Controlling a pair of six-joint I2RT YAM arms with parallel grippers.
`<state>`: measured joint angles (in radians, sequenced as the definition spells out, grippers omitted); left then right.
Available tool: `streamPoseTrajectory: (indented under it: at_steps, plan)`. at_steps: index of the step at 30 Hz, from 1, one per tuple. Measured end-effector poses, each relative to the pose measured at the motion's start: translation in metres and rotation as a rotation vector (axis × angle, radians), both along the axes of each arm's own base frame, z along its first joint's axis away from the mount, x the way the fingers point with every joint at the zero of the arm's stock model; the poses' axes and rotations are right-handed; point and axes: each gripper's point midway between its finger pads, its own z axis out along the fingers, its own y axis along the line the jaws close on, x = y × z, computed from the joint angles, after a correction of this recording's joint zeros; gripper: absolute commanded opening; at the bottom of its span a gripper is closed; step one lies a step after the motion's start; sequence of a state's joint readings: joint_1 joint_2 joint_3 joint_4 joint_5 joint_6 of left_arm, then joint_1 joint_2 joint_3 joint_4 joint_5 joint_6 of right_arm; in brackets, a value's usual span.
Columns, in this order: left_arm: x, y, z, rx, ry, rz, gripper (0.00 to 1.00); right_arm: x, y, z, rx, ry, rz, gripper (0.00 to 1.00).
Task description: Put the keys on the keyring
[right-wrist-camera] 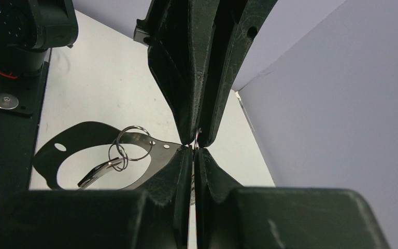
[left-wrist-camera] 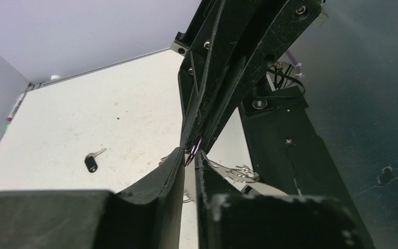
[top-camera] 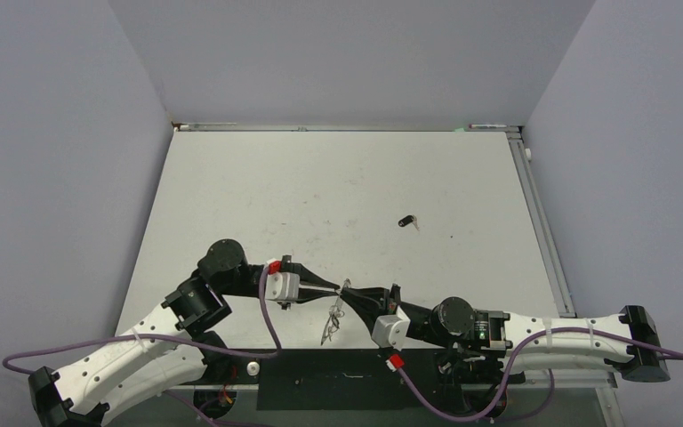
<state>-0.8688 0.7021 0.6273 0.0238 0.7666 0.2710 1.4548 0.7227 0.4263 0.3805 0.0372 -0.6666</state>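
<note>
Step in hand, as I read it: working the keyring mid-air, not fetching. The left hand (top-camera: pixel 338 286) and right hand (top-camera: pixel 356 292) meet tip to tip above the near part of the desk (top-camera: pixel 320 196), both with fingers closed. The keyring (top-camera: pixel 333 320) hangs edge-on just below that meeting point, off the surface. In the right wrist view the hoop's rim runs straight into the right hand's fingers, so that one is gripping the keyring. The left hand pinches a thin sliver at the same spot. I take it as the rim or one of the wire loops (right-wrist-camera: pixel 134 141) but can't confirm it. One key (right-wrist-camera: pixel 96 176) hangs from those loops, blade down, head hidden, so it looks threaded. The loose key (top-camera: pixel 406 221) lies flat on the desk, well apart from both hands, further out and to the right. So roughly partway: one on, at least one to go. Next move likely calls for one hand to keep the hoop steady while the other lets go and grips it again in mid-air, leaving the loose key on the desk. It's tiny and lies flat, so a low, precise pinch is needed later. After that, a free loop has to be lined up with the key's hole.
</note>
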Motion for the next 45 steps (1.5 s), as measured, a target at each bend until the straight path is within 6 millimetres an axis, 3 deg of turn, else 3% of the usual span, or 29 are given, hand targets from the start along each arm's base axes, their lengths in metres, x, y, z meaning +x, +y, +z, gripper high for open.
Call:
streamPoseTrajectory:
  at_steps: [8, 13, 20, 30, 37, 45]
  plan:
    - [0.001, 0.000, 0.001, -0.004, -0.022, 0.004, 0.00, -0.001, 0.000, 0.002, 0.016, 0.022, 0.003, 0.06]
    - [0.002, 0.002, 0.005, -0.015, -0.046, 0.025, 0.00, -0.001, 0.001, 0.007, 0.028, 0.046, 0.001, 0.19]
    - [0.009, 0.004, 0.002, -0.008, -0.059, 0.071, 0.00, 0.001, 0.003, 0.020, 0.043, 0.076, -0.009, 0.18]
    - [0.012, 0.006, -0.003, 0.004, -0.055, 0.090, 0.00, 0.005, 0.003, 0.009, 0.001, 0.104, -0.038, 0.27]
    - [0.012, 0.006, -0.002, 0.002, -0.059, 0.092, 0.00, 0.011, 0.002, -0.002, -0.033, 0.141, -0.073, 0.26]
    - [0.012, 0.006, -0.002, 0.002, -0.059, 0.092, 0.00, 0.016, 0.006, 0.001, -0.032, 0.163, -0.085, 0.24]
